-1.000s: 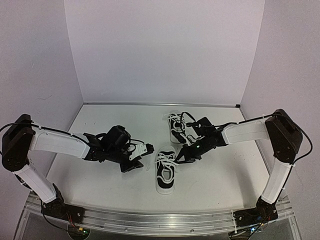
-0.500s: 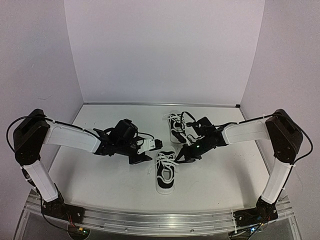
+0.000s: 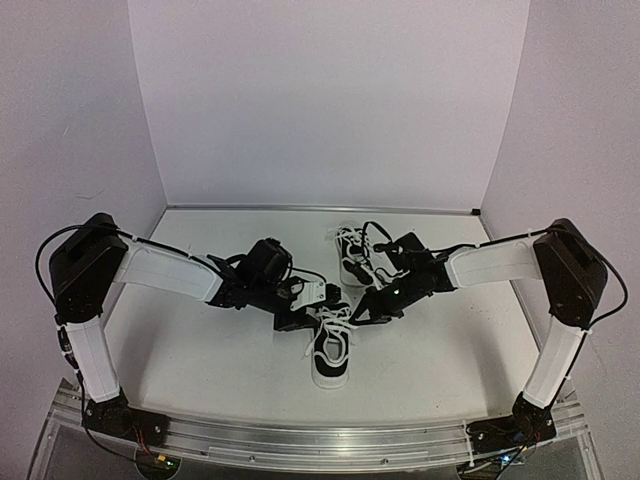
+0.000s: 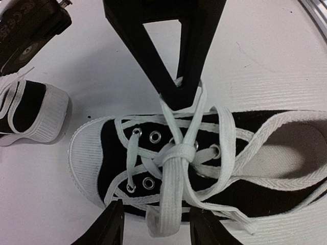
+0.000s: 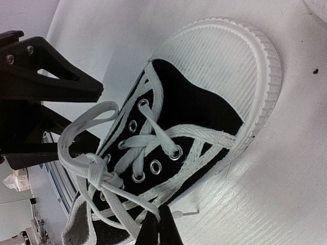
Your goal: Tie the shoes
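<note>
The left gripper (image 3: 322, 298) has swung in across the desk (image 3: 200, 370), and its jaws, now half open and empty, straddle the knot (image 4: 176, 153) on the near shoe (image 3: 330, 352), while the right gripper (image 5: 158, 227) stays shut beside a lace (image 5: 110, 206), so tightening the bow looks next.

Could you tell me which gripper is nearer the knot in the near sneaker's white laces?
Left. The left gripper straddles the white lace knot; the right gripper sits shut at the black sneaker's side.
</note>
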Controlling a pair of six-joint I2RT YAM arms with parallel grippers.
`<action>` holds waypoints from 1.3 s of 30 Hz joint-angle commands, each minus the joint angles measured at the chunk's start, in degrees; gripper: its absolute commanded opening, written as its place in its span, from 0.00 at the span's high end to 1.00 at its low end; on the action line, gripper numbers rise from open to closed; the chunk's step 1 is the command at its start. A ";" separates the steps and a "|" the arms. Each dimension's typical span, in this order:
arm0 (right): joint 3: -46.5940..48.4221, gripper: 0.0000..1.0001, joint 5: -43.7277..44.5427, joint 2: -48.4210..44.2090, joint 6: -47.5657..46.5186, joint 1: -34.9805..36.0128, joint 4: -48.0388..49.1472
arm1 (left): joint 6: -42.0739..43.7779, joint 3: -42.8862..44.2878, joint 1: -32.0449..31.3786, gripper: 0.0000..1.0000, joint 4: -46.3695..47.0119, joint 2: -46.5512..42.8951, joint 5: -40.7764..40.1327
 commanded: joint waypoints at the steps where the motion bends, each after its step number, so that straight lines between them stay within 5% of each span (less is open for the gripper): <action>1: 0.87 1.00 1.42 -3.06 -0.32 0.37 0.01 | -0.80 3.24 -0.32 0.60 1.69 1.30 2.35; 8: -0.88 1.00 4.44 -5.22 1.44 0.40 0.40 | -3.45 1.66 -0.32 1.00 0.87 -0.20 -1.44; 23: -8.26 1.00 16.31 -8.94 7.35 -0.08 0.72 | -8.72 -6.08 -0.09 1.00 -0.98 -6.14 -14.00; 39: -13.65 1.00 18.99 -10.64 7.20 -3.06 0.50 | -11.26 -9.71 1.17 1.00 -1.29 -8.61 -16.93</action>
